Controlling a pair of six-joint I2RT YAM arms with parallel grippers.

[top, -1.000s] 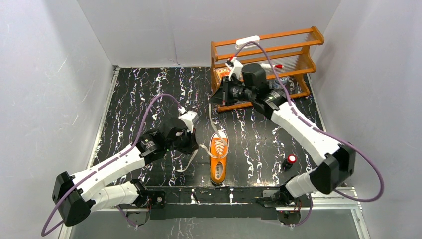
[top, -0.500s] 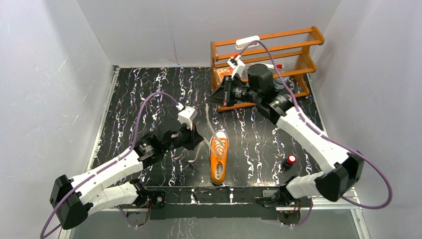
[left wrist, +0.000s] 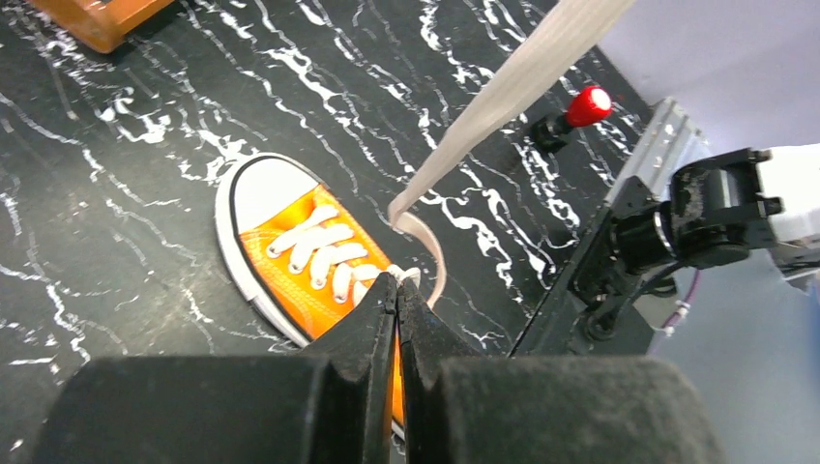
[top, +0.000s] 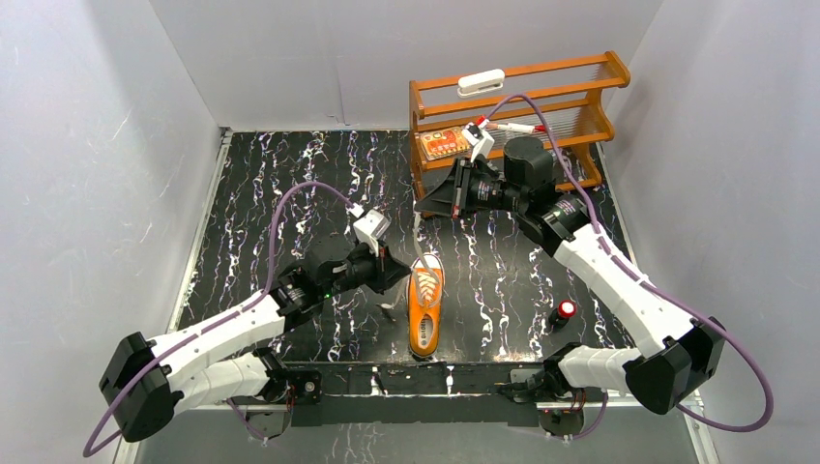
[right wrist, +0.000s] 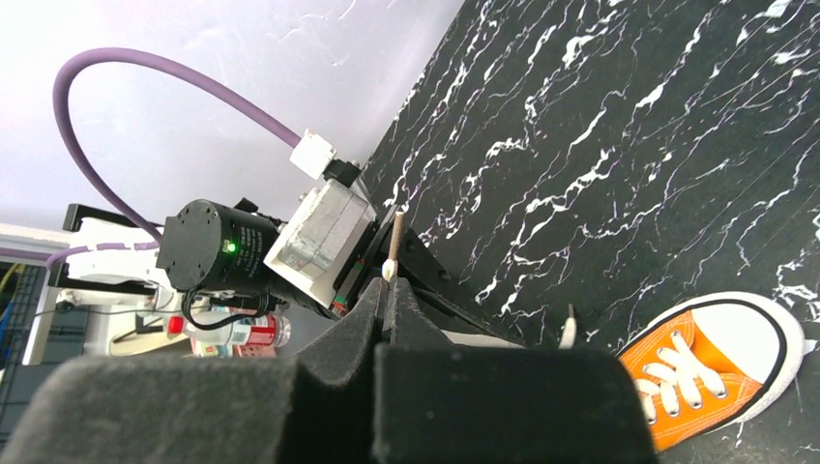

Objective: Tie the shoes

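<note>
The orange shoe with white laces lies toe away from the arms near the table's front edge; it also shows in the left wrist view and the right wrist view. My left gripper sits at the shoe's left side, shut on a bit of white lace by the top eyelets. One lace runs slack from the shoe up and back to my right gripper. That gripper is shut on the lace's end, whose tip sticks out past the fingertips.
A wooden rack stands at the back right, with a white object on top and an orange box on a shelf. A small red-topped object stands right of the shoe. White walls enclose the black marbled table.
My right gripper has risen a little with the lace end. My left gripper has shifted right, up against the shoe's lacing.
</note>
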